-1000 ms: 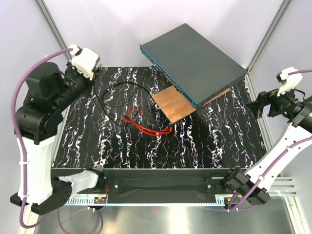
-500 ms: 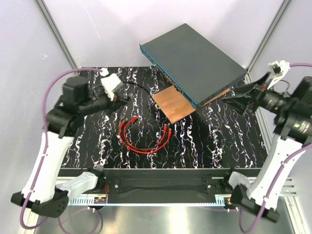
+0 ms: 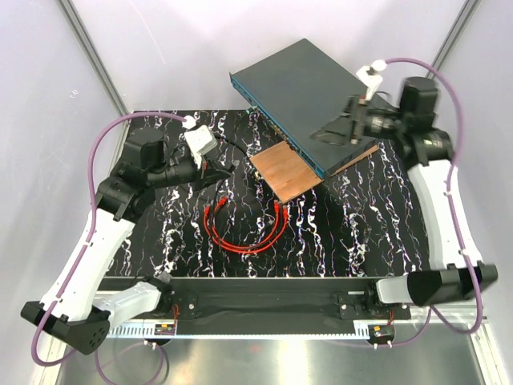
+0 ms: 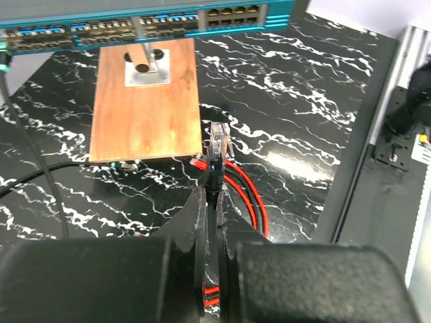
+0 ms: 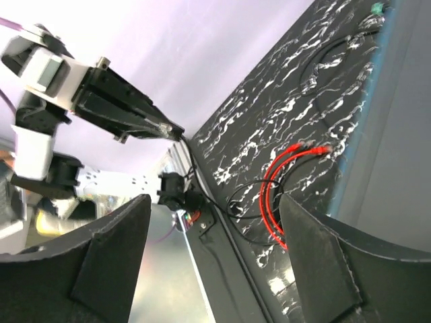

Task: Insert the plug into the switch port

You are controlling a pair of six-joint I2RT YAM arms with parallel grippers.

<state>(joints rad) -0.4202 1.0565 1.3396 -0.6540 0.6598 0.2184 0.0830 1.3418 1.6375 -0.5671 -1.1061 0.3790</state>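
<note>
**Q:** Overhead first. Where are you?

**A:** My left gripper hangs over the black marbled table, just left of the brown wooden board. The thin bright-red cable loops on the table nearer my bases. The flat dark-grey switch box sits far and right. My right gripper hovers over the box's top.

**Q:** Left wrist?

**A:** The jaws are pinched narrow on the dark boot just behind the small clear plug, which pokes out past my fingertips. The switch port row runs along the teal face at the far edge. It lies beyond the board and well apart from the plug.

**Q:** Right wrist?

**A:** The fingers are spread wide with nothing between them. The box top is below at the right.

**Q:** Which step, and what next?

**A:** I judge the plug is gripped and the approach is under way, with insertion not yet begun. Next I must bring my right gripper to the plug, to hold it while the left regrips. The right gripper is on its way to the plug.
</note>
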